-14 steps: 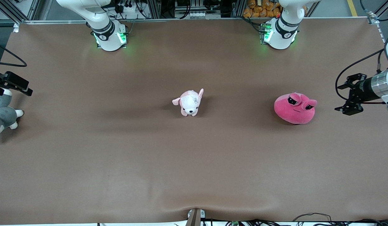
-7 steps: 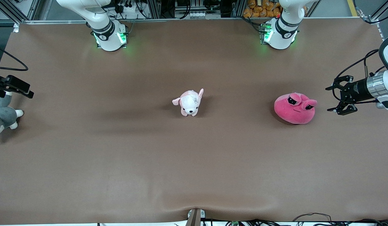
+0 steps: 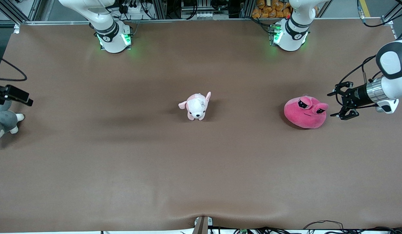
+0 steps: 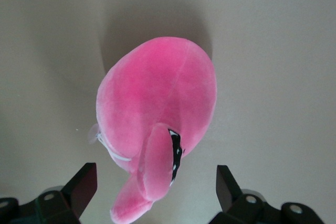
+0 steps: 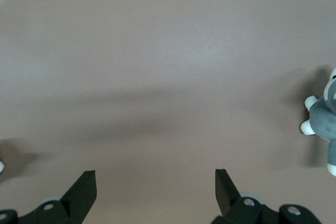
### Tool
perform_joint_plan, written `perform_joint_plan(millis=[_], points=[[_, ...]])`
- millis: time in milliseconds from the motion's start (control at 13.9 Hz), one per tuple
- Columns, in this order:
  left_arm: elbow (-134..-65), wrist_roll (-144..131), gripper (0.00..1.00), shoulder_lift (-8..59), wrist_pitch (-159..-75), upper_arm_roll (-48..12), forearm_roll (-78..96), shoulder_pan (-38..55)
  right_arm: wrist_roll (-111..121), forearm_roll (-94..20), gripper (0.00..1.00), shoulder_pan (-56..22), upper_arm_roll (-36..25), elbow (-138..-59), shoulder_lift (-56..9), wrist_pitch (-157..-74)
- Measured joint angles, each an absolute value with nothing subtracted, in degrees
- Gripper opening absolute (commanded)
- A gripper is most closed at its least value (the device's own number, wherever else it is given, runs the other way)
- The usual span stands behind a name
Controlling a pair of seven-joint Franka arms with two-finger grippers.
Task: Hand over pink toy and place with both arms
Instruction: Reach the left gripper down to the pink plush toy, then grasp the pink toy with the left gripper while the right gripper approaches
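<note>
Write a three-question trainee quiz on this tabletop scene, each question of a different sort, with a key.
1. True or false: the left gripper is shut on the pink toy.
2. Which plush lies nearest the right gripper? A) pale pink dog plush B) grey-and-white plush C) pink toy
3. Fill in: the right gripper's jaws are ____.

Key: 1 false; its jaws stand open beside the toy. 2 B. 3 open.

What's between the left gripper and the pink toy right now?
Nothing: only bare table shows between the open left gripper and the pink toy in the front view.
</note>
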State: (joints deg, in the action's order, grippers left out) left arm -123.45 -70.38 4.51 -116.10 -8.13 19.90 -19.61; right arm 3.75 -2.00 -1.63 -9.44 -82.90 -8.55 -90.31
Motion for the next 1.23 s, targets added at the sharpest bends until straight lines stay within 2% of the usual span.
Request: perform_joint_plan(millis=[288, 505, 865, 1009, 1225], points=[[-126.65, -68.09, 0.99, 4.51, -120.0, -8.13, 22.02, -19.61, 2.96, -2.04, 1.0, -1.4, -9.24, -82.62, -9.24, -91.61], [-128.19, -66.15, 0.9, 4.51, -121.71, -8.13, 22.56, -19.61, -5.89, -2.1, 1.0, -1.69, -8.77, -82.48, -9.25, -90.85], [-128.43, -62.64, 0.86, 4.51, -121.78, -8.12, 24.48, -19.61, -24.97, -3.36, 1.0, -4.67, -8.36, -82.2, -9.24, -87.97], [-128.53, -62.0, 0.81, 4.51, -121.79, -8.13, 24.78, -19.61, -36.12, -6.63, 1.0, -6.74, -8.21, -82.07, -9.23, -85.56], [-128.66, -61.92, 0.62, 4.51, -121.79, -8.18, 24.97, -19.59, -54.32, -13.63, 1.0, -9.6, -8.04, -81.92, -9.21, -84.91]])
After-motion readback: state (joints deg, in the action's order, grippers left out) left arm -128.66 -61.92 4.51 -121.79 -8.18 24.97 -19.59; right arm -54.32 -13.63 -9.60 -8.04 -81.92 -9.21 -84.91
